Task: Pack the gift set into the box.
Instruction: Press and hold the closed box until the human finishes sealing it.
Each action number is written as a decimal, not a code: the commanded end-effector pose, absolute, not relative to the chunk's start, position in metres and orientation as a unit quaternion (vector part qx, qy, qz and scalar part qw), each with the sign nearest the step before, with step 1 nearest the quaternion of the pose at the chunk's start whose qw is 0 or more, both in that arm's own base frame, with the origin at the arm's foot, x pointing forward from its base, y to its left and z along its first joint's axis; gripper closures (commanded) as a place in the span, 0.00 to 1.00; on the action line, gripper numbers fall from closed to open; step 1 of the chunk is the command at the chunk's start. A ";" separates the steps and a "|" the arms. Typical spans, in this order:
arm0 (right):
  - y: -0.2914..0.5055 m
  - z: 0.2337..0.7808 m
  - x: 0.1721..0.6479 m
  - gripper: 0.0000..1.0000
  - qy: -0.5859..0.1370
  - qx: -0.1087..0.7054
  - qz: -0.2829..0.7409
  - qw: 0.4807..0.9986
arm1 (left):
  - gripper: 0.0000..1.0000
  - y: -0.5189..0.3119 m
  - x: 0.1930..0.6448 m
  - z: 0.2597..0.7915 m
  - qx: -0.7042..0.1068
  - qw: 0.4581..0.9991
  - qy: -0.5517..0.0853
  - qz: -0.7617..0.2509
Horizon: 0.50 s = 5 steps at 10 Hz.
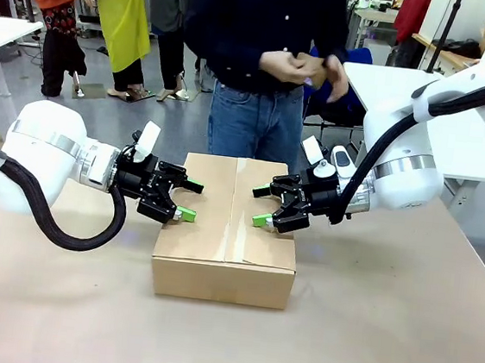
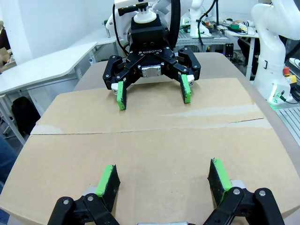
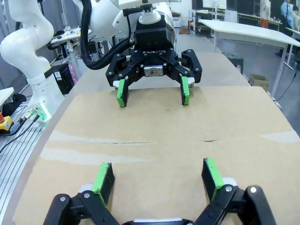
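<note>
Brown corrugated cardboard, the box (image 1: 227, 230) sits in the middle of the table (image 1: 382, 335), closed, its top flaps lying flat and meeting along a centre seam with a clear tape strip (image 1: 239, 233) running over it. In the front view the left end effector (image 1: 184, 200) reaches in from the left over the box's left flap, its two green-padded fingers spread wide apart with nothing between them. Facing it from the other side, the right end effector (image 1: 264, 205) hangs over the right flap, likewise spread wide and holding nothing. The two point at each other across the seam, with a clear gap of bare cardboard between them. In the left wrist view the left arm's own green pads (image 2: 108, 180) rise from the bottom edge, well separated, above the flat cardboard, and the right end effector shows beyond the seam, fingers splayed, pads pointing down toward the flap; whether they touch the cardboard cannot be told. The right wrist view mirrors this: the right arm's own pads (image 3: 102, 178) apart over the cardboard, the left end effector opposite. Behind the box, at the far side of the table, a person (image 1: 264, 62) in a dark shirt and jeans stands with both hands (image 1: 302, 69) together at waist height, clear of the table.
</note>
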State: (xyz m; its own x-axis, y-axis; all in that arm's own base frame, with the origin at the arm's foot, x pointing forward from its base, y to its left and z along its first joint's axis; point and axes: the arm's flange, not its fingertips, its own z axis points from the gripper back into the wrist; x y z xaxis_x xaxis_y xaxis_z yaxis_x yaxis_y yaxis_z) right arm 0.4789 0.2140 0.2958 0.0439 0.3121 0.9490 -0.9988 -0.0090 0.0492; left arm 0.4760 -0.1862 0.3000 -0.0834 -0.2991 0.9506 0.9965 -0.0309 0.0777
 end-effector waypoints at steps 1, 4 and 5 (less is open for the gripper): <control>0.214 0.294 0.479 0.00 -0.401 0.429 0.567 0.577 | 0.00 -0.186 0.475 0.299 -0.404 0.540 -0.428 -0.601; 0.214 0.294 0.479 0.00 -0.401 0.429 0.567 0.577 | 0.00 -0.186 0.475 0.299 -0.404 0.540 -0.428 -0.601; 0.214 0.294 0.479 0.00 -0.401 0.429 0.567 0.577 | 0.00 -0.186 0.475 0.299 -0.404 0.540 -0.428 -0.601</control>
State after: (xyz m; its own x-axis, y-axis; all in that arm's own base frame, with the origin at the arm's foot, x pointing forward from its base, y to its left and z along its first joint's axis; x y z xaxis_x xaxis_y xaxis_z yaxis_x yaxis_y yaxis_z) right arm 0.4789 0.2140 0.2958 0.0439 0.3121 0.9490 -0.9988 -0.0090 0.0492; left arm 0.4760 -0.1862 0.3000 -0.0834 -0.2991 0.9506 0.9965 -0.0309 0.0777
